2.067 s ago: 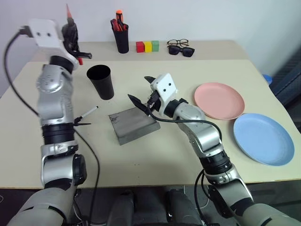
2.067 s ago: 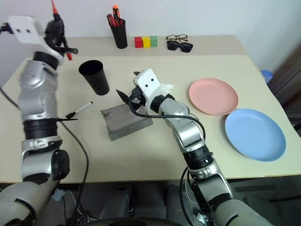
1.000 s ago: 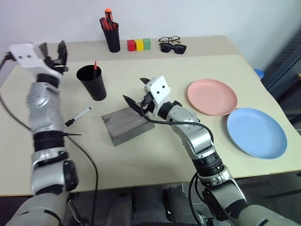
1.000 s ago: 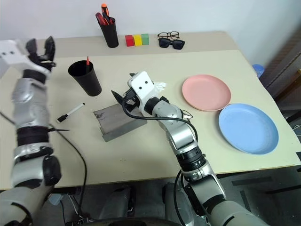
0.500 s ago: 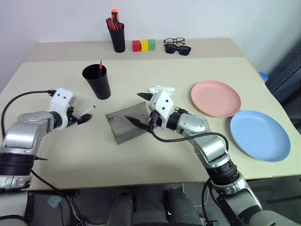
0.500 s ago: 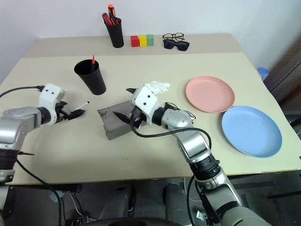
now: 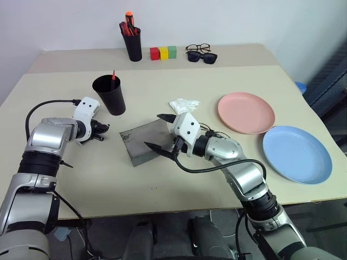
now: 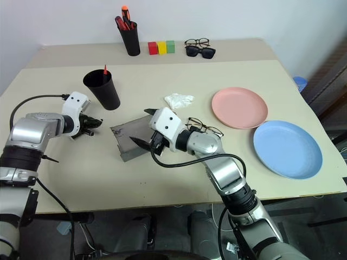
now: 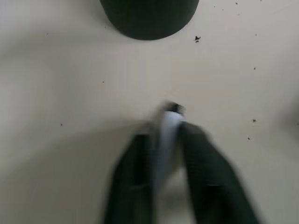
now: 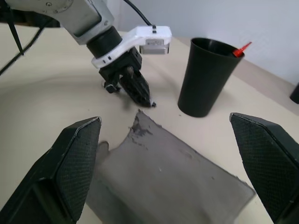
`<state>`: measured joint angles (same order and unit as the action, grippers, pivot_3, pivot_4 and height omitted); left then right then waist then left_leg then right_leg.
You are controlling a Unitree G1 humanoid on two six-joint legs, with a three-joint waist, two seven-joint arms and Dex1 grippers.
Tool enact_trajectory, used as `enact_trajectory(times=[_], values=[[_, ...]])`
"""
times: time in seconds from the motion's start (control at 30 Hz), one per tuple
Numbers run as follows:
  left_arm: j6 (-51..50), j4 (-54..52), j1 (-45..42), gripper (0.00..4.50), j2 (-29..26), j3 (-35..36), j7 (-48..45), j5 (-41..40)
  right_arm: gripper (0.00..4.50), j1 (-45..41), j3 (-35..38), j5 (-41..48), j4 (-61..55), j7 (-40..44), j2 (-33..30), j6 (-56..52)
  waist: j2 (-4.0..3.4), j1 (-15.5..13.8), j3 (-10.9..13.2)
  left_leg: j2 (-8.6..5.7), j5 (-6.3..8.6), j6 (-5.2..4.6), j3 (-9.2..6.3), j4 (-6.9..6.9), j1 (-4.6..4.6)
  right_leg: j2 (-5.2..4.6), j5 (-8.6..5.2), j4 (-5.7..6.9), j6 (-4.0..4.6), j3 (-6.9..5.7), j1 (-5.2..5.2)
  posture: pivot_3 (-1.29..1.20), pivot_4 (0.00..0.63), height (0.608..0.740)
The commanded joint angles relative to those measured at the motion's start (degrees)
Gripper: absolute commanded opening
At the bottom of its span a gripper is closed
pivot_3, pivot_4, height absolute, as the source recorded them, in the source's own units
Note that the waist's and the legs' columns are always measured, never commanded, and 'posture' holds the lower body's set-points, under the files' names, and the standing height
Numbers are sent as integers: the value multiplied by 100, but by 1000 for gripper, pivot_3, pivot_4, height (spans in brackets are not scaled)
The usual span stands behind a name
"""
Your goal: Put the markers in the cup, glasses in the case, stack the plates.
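Note:
The white marker point(image 9: 167, 133) lies on the table beside the black cup point(image 7: 110, 95), and my left gripper point(image 7: 100, 131) is shut on it, tips down at the tabletop. A red marker point(image 7: 113, 75) stands inside the cup. The grey case point(image 7: 148, 142) lies at mid-table. My right gripper point(image 7: 158, 132) hovers open over its right end, holding nothing. The wire-framed glasses point(image 8: 204, 128) lie on the table just behind my right forearm. The pink plate point(image 7: 246, 112) and the blue plate point(image 7: 297, 154) lie side by side at the right.
A crumpled white tissue point(image 7: 183, 104) lies behind the case. Along the back edge stand a black pen holder point(image 7: 132, 46) with orange-red pens, coloured blocks point(image 7: 163, 52), and sunglasses with other spectacles point(image 7: 200, 54).
After letting the red marker go into the cup, my left gripper dropped to the table and shut on the white marker. My right arm drew back, uncovering the glasses.

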<state>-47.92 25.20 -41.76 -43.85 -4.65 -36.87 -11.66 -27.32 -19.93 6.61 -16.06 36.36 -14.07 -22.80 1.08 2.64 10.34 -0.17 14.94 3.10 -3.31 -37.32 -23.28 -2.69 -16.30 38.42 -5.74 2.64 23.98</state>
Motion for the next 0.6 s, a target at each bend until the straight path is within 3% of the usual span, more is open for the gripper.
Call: enact_trajectory(times=[0.03,0.17,0.3,0.47,0.6], values=[[278,371,-18,57,-9,548,643,200,4500,-34,-6,-9,-262,-16,16,53,0,-2,0,0,0,0,0,0,0,0,0,0,0,0,0,0,150,740],[2505,848,-201,57,168,1802,2117,116,4500,-79,-11,-26,-163,19,18,101,9,-20,2,2,0,0,-2,-1,-9,-3,0,1,0,0,12,0,150,740],[3550,589,-611,57,471,2635,2624,-314,4500,-211,4,-52,6,-32,126,209,24,-104,-5,-3,0,1,0,-1,-26,-21,1,-5,-1,-4,27,0,150,740],[4551,-79,-1075,57,1152,2459,2587,-320,4500,-712,381,-430,837,-990,633,499,32,-225,-10,-12,0,1,4,-10,-26,-29,3,-9,-3,-7,16,0,150,740],[5247,13,-1189,57,1749,2056,2487,-33,4500,-901,718,-140,1037,-1201,1009,430,34,-190,-12,-17,0,1,4,-14,-26,-28,3,-11,-4,-9,9,0,150,740]])
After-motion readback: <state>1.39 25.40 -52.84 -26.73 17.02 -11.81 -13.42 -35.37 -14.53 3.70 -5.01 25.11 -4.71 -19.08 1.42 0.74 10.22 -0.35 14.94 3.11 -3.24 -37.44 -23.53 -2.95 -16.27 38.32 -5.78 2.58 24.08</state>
